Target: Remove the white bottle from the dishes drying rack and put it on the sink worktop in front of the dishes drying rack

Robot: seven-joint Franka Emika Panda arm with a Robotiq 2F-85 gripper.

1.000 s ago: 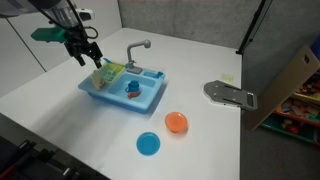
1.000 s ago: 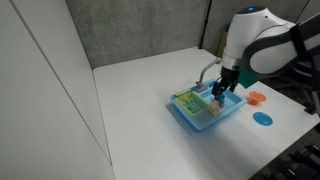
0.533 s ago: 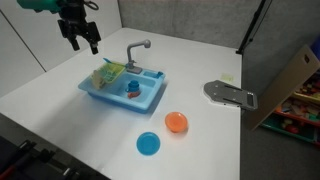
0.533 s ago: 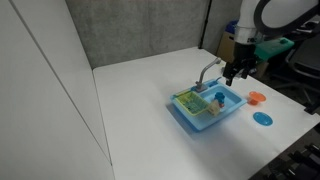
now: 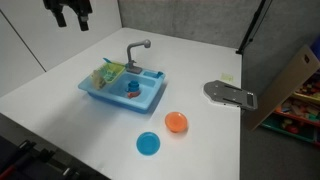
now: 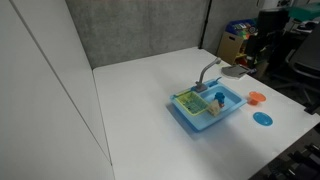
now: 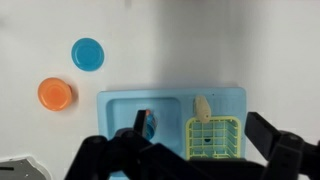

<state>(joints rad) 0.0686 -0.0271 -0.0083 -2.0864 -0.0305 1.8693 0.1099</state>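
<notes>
In the wrist view the white bottle (image 7: 201, 107) lies on its side on the light-blue sink worktop (image 7: 225, 100), just outside the edge of the yellow-green dishes drying rack (image 7: 214, 138). The rack looks empty. My gripper (image 7: 202, 132) is open and empty, high above the sink unit, with its dark fingers framing the rack. In an exterior view the gripper (image 5: 72, 13) hangs near the top edge, well above the rack (image 5: 108, 72) and sink (image 5: 150, 98). The rack (image 6: 190, 102) also shows in both exterior views; the bottle can be seen there too.
A blue-and-orange item (image 7: 148, 122) lies in the basin beside the grey faucet (image 5: 135, 50). An orange bowl (image 7: 55, 93) and a round blue plate (image 7: 88, 53) sit on the white table beside the sink. A grey flat object (image 5: 230, 94) lies further off.
My gripper has risen from just above the rack to high over the sink, open and empty. The sink, rack and dishes have not moved.
</notes>
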